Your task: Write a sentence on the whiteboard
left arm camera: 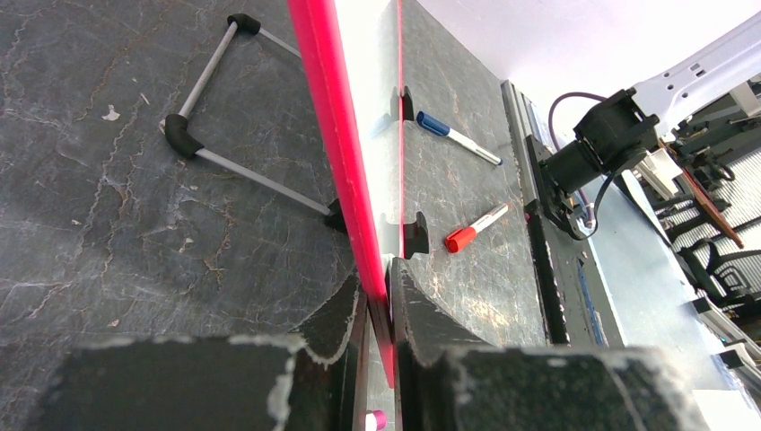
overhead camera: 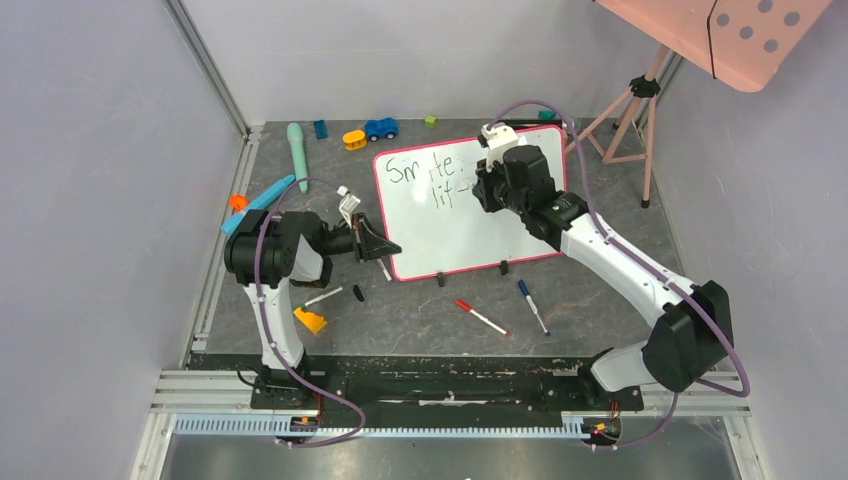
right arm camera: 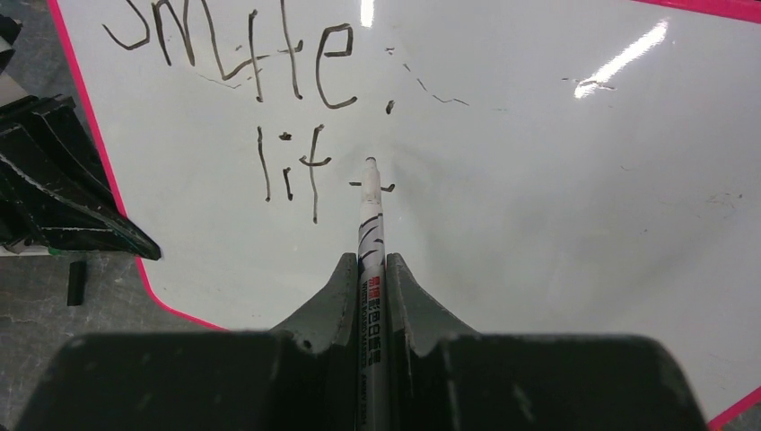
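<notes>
The whiteboard stands tilted at the table's middle, white with a pink-red frame and two black feet. Black handwritten words sit at its upper left; in the right wrist view they read roughly "Smtte." above "lif" and a short dash. My left gripper is shut on the board's left edge, jaws on either side of the frame. My right gripper is shut on a white marker whose black tip touches the board at the dash.
A red-capped marker and a blue-capped marker lie in front of the board. Small toys and a teal tool lie at the back. A pink tripod stands at the back right. An orange piece lies near the left arm.
</notes>
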Controlling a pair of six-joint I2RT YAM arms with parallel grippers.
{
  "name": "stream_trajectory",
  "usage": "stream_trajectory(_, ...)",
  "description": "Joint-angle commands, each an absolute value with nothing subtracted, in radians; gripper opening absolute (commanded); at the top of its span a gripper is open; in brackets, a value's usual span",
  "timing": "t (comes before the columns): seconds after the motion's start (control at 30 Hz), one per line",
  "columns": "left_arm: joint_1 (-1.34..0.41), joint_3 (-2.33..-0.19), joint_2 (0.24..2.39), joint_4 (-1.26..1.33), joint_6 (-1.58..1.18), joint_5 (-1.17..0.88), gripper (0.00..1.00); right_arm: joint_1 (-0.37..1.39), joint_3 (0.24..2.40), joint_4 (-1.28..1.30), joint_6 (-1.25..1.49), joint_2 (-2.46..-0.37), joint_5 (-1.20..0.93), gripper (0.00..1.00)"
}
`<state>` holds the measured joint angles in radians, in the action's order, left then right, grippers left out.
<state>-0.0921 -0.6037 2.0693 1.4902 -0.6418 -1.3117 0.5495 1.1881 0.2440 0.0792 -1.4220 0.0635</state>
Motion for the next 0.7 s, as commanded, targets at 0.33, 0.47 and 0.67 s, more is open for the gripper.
stream_trajectory(0.33,-0.101,-0.597,2.083,1.557,-0.546,-1.357,0.15,0.546,1.229,0.2,0.075,-1.458,0.041,0.0)
stream_trajectory(0.47,-0.103,-0.597,2.082,1.557,-0.546,-1.356,0.15,0.546,1.248,0.204,0.068,-1.481,0.053,0.0)
stream_trajectory(0.67,-0.101,-0.597,2.083,1.558,-0.546,-1.357,0.15,0.546,1.257,0.211,0.065,-1.488,0.063,0.0)
